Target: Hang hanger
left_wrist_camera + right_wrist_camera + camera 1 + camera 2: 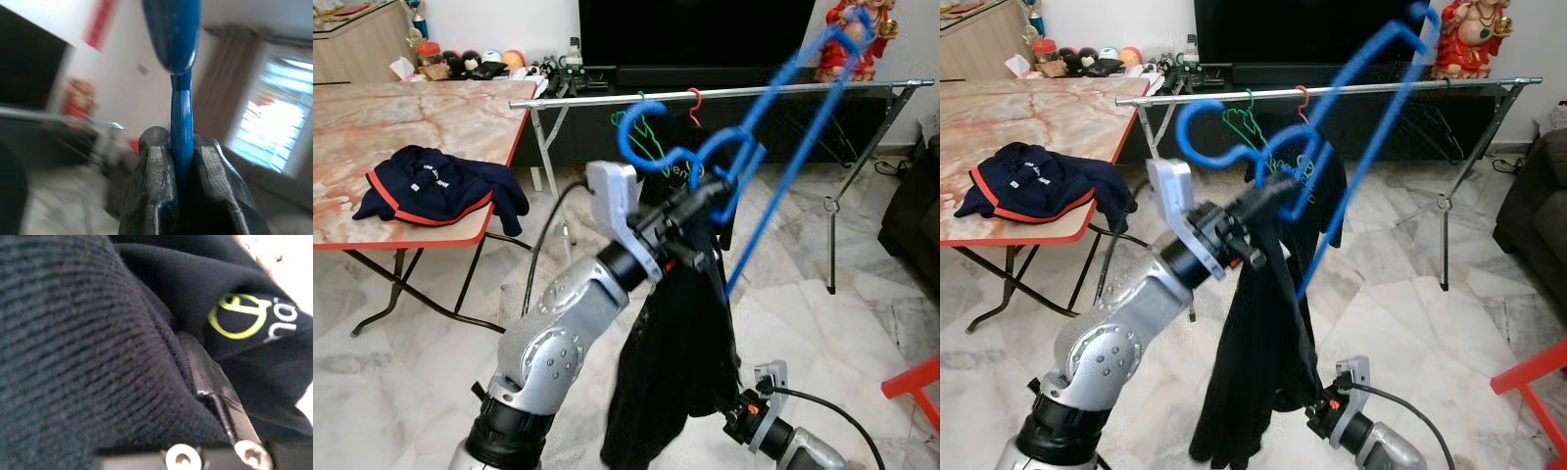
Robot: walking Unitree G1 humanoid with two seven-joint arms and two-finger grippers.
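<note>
in the middle of a marble-floored living room, in front of a metal clothes rail [724, 93], a blue hanger [773, 117] is held raised by the left gripper [705, 201], whose two black fingers [156, 181] are seen in the left wrist view clamped tight on the hanger's thin blue stem. the hanger is tilted, its hook [1205, 122] curling up near the rail but not resting on it, and its long blue arms reach up and to the right across the rail. a black garment [675, 343] is draped from the hanger and hangs down beside the silver left arm. lower down, the right gripper [1317, 416] is pressed against the bottom of that garment; in the right wrist view dark knitted cloth with a yellow-green logo [237, 318] is wrapped over one finger [215, 391], and whether this gripper is closed on the cloth cannot be told. on the rail, a green hanger [1246, 117] and a red hanger [693, 103] are already hooked. to the left, a navy jacket with red trim [435, 191] is laid on a folding table [421, 117] with a marbled top. behind the rail a dark television [695, 29] and a red figurine [852, 39] are seen, and a red stool [915, 387] is caught at the right edge.
</note>
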